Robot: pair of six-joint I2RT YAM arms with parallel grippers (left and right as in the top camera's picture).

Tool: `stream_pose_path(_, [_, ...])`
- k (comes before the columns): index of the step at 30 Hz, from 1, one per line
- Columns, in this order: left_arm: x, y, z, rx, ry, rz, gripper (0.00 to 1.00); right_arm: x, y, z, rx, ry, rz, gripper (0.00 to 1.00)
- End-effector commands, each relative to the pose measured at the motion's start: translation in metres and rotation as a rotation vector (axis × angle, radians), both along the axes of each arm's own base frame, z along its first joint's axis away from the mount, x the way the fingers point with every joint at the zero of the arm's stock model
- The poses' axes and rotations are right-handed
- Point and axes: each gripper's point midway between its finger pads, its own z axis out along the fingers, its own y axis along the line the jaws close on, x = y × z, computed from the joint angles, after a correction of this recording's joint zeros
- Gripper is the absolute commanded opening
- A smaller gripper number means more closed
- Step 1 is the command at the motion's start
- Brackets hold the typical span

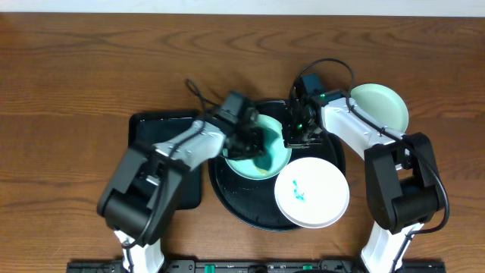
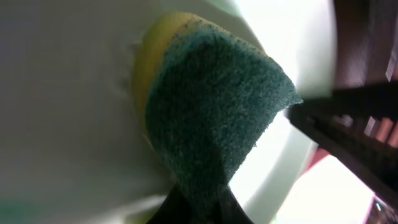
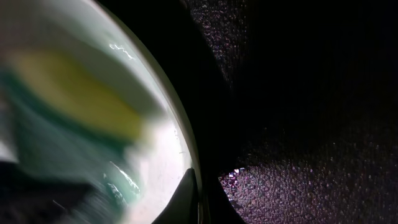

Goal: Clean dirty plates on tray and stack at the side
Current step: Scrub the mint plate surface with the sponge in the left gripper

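A mint-green plate [image 1: 267, 161] lies on the round black tray [image 1: 227, 199]. My left gripper [image 1: 253, 142] is shut on a green-and-yellow sponge [image 2: 211, 118] and presses it on the plate's inside [image 2: 68, 93]. My right gripper [image 1: 292, 138] is shut on the plate's right rim [image 3: 186, 155]; the blurred sponge [image 3: 74, 102] shows in the right wrist view. A white plate [image 1: 311, 192] with a teal smear lies at the tray's front right. A second mint-green plate [image 1: 379, 107] sits on the table at the right, off the tray.
A rectangular black tray [image 1: 148, 125] lies left of the round tray, partly under my left arm. The wooden table [image 1: 68, 76] surrounds everything. The round tray's pebbled black surface [image 3: 311, 155] fills the right half of the right wrist view.
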Motion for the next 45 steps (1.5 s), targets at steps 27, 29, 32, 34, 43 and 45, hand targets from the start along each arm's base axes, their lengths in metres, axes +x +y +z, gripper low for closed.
stream_pose_path(27, [0.058, 0.147, -0.056, 0.558, -0.111, 0.255, 0.07, -0.011, 0.003, -0.011, -0.029, 0.041, 0.007, 0.01])
stream_pose_path(29, [0.053, 0.164, -0.054, 0.659, -0.096, 0.254, 0.06, -0.011, 0.003, -0.011, -0.029, 0.041, 0.005, 0.01])
stream_pose_path(32, [0.045, 0.194, -0.048, 0.833, -0.089, 0.255, 0.07, -0.011, 0.003, -0.011, -0.029, 0.041, 0.005, 0.01])
stream_pose_path(34, [0.040, 0.208, -0.043, 0.916, -0.080, 0.247, 0.07, -0.011, 0.003, -0.011, -0.029, 0.041, 0.005, 0.01])
stream_pose_path(43, [-0.017, 0.185, -0.047, 0.778, 0.153, 0.029, 0.07, -0.011, 0.003, -0.011, -0.030, 0.041, 0.005, 0.01])
stream_pose_path(45, [-0.029, 0.157, -0.047, 0.623, 0.198, -0.047, 0.07, -0.011, 0.003, -0.011, -0.029, 0.041, 0.004, 0.02])
